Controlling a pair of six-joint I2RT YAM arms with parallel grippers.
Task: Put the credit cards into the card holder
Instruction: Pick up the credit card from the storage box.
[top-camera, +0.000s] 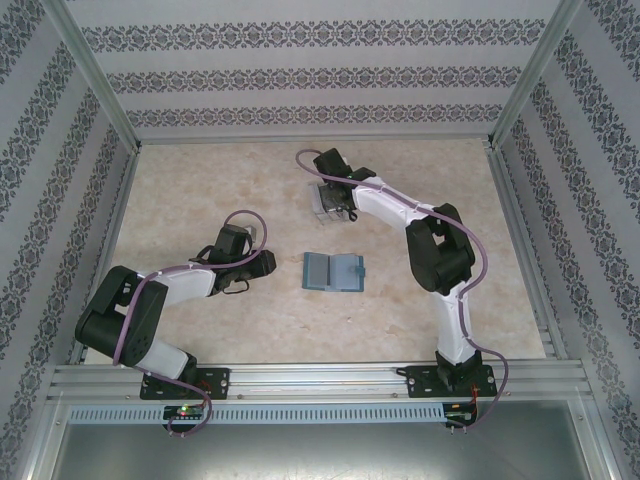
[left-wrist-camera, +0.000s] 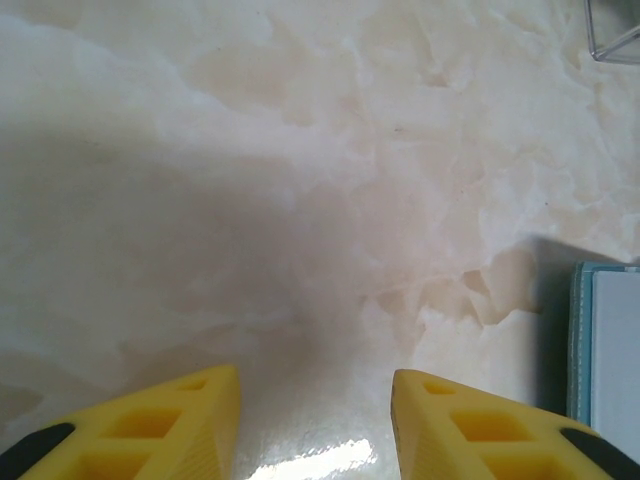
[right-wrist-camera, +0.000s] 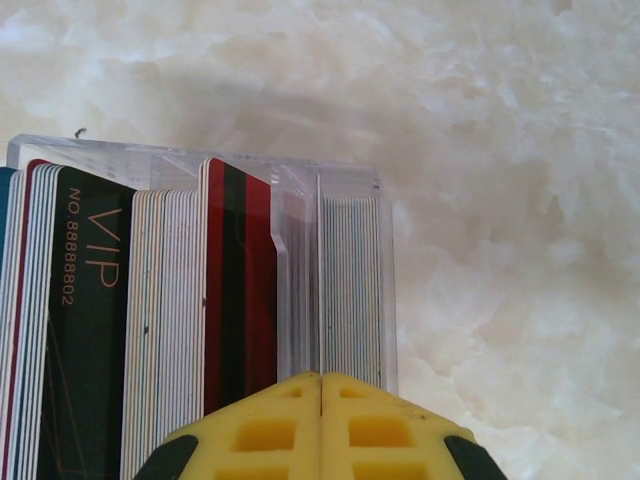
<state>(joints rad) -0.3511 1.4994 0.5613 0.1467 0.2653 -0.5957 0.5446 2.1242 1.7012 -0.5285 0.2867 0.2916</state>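
The card holder (top-camera: 333, 271) lies open and flat mid-table, teal-blue with a paler inside; its left edge shows in the left wrist view (left-wrist-camera: 605, 350). The credit cards stand edge-up in a clear rack (top-camera: 324, 199) at the back: a red card with a black stripe (right-wrist-camera: 240, 290) sits among grey-white ridged stacks. My right gripper (right-wrist-camera: 320, 380) is shut, its yellow tips pressed together right over the rack's clear divider, just right of the red card; I see nothing between them. My left gripper (left-wrist-camera: 315, 425) hovers open over bare table, left of the holder.
A dark card marked VIP (right-wrist-camera: 85, 330) stands at the rack's left side. A clear corner of the rack (left-wrist-camera: 615, 35) shows far off in the left wrist view. Patterned walls and metal rails (top-camera: 300, 375) enclose the marbled table (top-camera: 200, 190).
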